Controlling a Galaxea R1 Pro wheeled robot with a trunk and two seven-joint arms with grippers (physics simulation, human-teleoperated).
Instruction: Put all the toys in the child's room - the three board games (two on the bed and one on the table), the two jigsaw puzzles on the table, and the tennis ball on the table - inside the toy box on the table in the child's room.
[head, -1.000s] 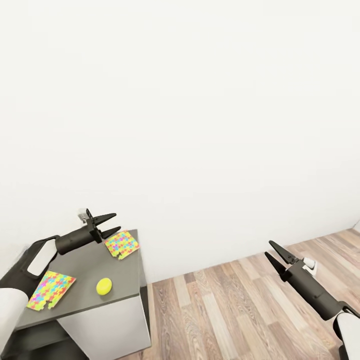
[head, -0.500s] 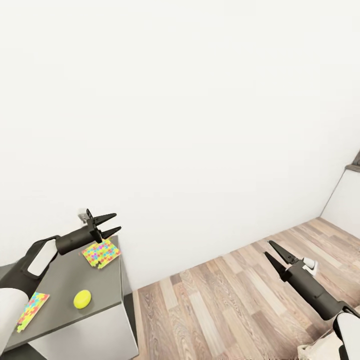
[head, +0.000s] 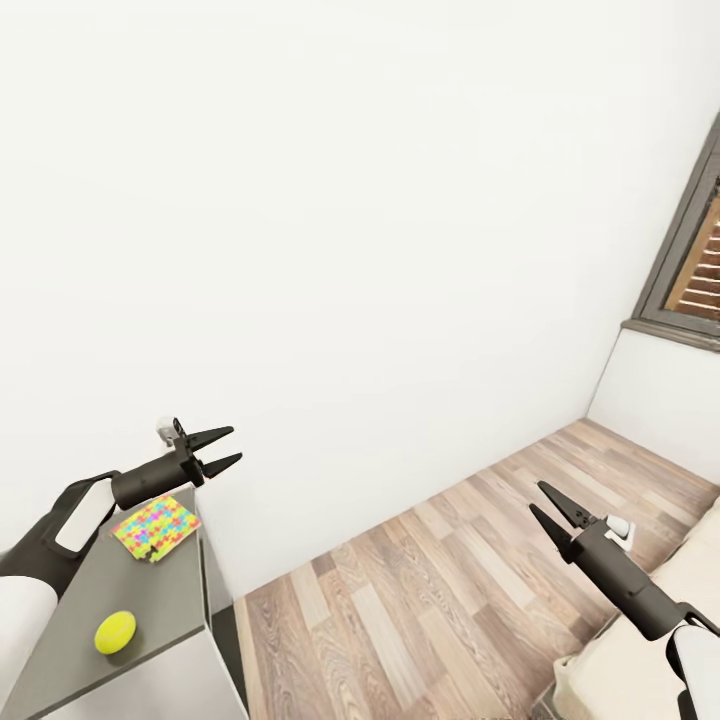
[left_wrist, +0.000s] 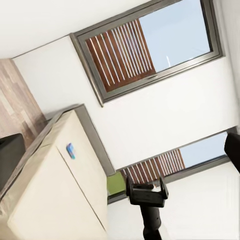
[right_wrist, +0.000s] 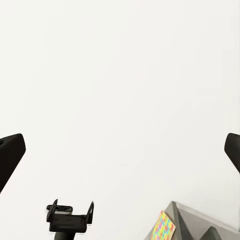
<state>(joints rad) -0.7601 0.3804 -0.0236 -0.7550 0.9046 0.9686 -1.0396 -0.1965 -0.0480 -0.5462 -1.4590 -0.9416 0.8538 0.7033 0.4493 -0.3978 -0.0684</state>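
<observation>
The table (head: 150, 590) stands at the lower left of the head view. On it lie one jigsaw puzzle (head: 155, 527), a bright mosaic sheet, and the yellow tennis ball (head: 115, 632). My left gripper (head: 225, 450) hovers open just above the table's far corner, past the puzzle. Over the floor at the right, my right gripper (head: 550, 505) is open and empty. The left wrist view looks at the bed (left_wrist: 55, 200), where a small blue board game (left_wrist: 71, 150) lies on the mattress and yellow-green grass shows through a window beyond it. The toy box is out of view.
A bare white wall (head: 350, 200) fills most of the head view. Wood plank floor (head: 420, 590) runs from the table to the bed's corner (head: 640, 630) at the lower right. A dark-framed window (head: 695, 270) is at the right edge.
The camera has swung right: the table slid left and one puzzle left the picture, while the window and bed corner came in. Both arms hold the same pose.
</observation>
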